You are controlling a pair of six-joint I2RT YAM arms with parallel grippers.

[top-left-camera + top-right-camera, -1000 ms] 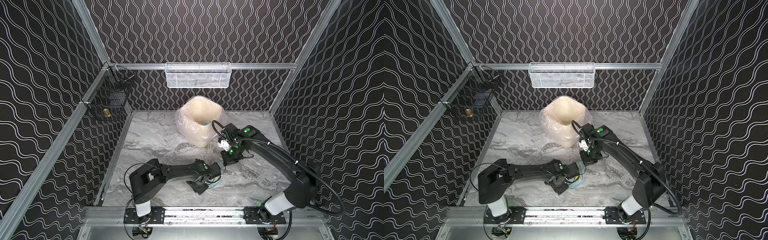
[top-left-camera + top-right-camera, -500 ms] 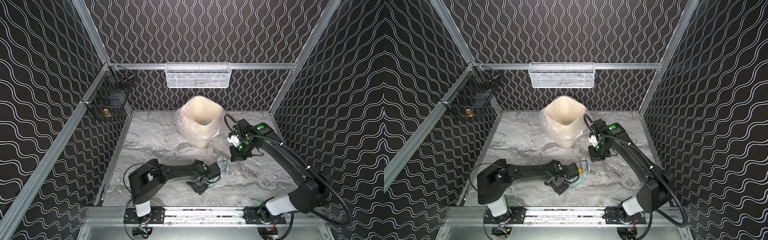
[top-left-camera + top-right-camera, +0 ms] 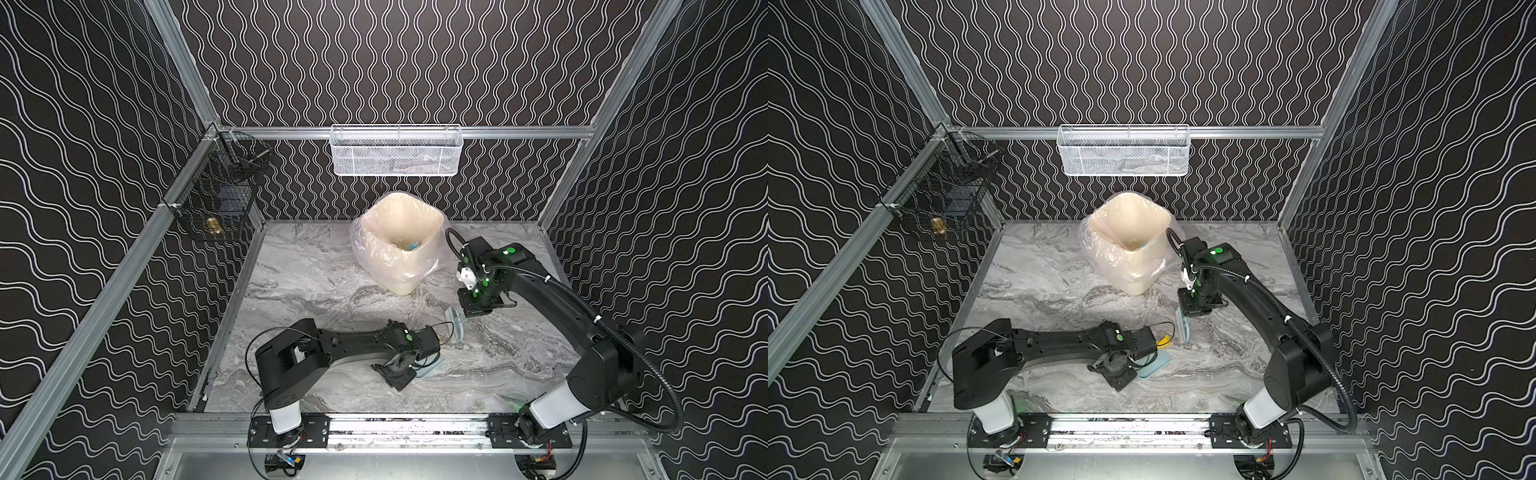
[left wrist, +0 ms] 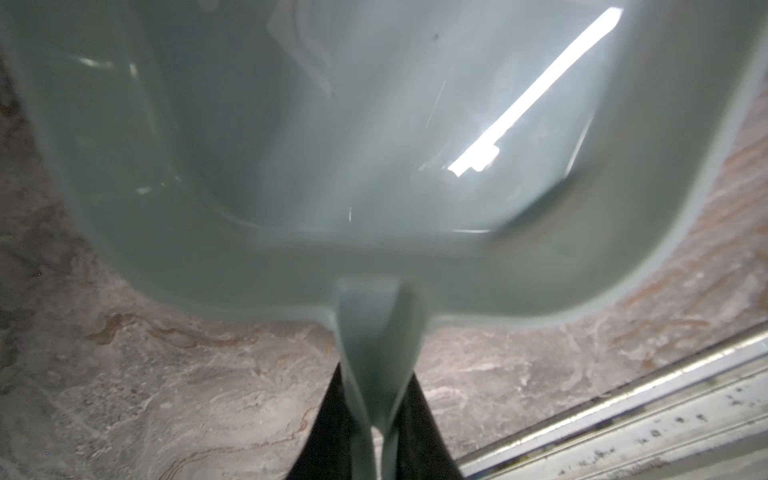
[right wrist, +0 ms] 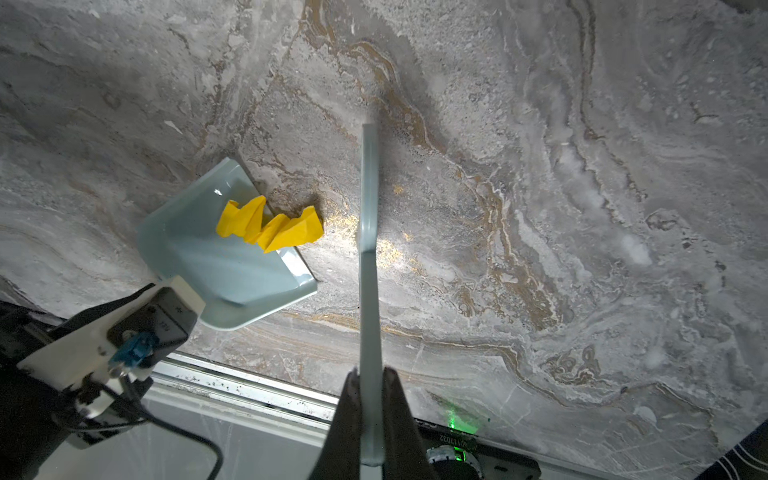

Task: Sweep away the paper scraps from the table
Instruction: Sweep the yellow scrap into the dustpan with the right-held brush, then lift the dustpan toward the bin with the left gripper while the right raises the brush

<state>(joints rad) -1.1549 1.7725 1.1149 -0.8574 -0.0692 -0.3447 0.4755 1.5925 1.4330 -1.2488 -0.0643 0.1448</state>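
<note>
Left arm (image 3: pixel 353 345) & right arm (image 3: pixel 552 303): matte black links, white base segs (image 3: pixel 284 415), green dot stickers (image 3: pixel 510 250) nr wrists. Thin black cables (image 3: pixel 449 237) loop off both; right also has corrugated black hose (image 3: pixel 680 415).

Paper scrap (image 5: pixel 270 226): one yellow strip, creased in zigzag folds. It lies across the front lip of the dustpan (image 5: pixel 216 266), one end inside the pan and the other on the table (image 5: pixel 540 208). Table: flat, with grey-and-white marble veining and an aluminium rail (image 5: pixel 249 386) along its edge.

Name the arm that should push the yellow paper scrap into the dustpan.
Right. The right fingers grip the pale blue brush beside the yellow crumpled paper scrap, which straddles the lip of the pale blue dustpan that the left fingers hold.
</note>
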